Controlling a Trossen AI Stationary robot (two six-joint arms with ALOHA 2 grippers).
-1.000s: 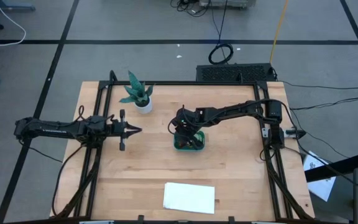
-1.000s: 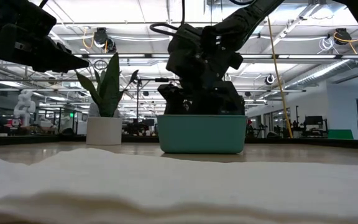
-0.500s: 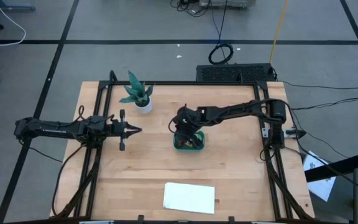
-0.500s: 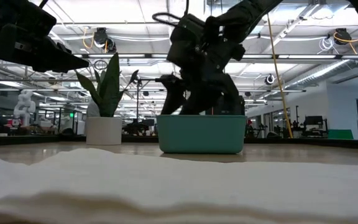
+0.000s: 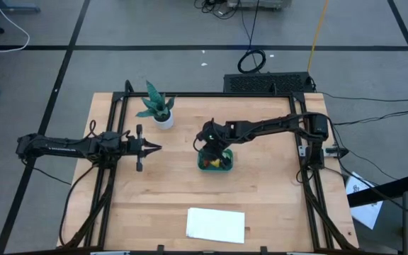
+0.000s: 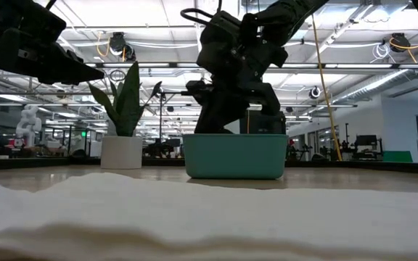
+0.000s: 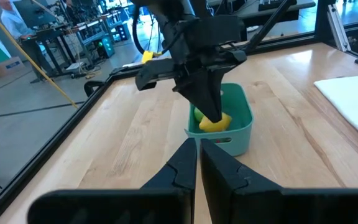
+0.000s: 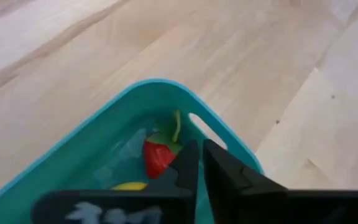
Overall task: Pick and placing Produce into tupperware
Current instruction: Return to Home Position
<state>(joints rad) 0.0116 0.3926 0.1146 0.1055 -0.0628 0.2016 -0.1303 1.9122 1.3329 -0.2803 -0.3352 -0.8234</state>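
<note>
The teal tupperware [image 5: 217, 168] [image 6: 234, 156] stands mid-table. Inside it lie a yellow piece of produce [image 7: 216, 123] [image 8: 129, 185] and a small red one with a green stalk [image 8: 156, 157]. My right gripper [image 8: 199, 163] [image 7: 214, 113] hangs over the tupperware, pointing down, shut and empty, its tips just above the yellow piece. My left gripper [image 5: 158, 148] [image 7: 199, 152] hovers to the tupperware's left, shut, holding nothing and pointing toward it.
A potted green plant [image 5: 158, 108] [image 6: 122, 109] stands at the far left of the board. A flat white sheet [image 5: 216, 224] lies near the front edge. Black frame rails run along both sides of the wooden table.
My right gripper has risen out of the tupperware, leaving the produce lying inside it. The tupperware has stayed where it was.
</note>
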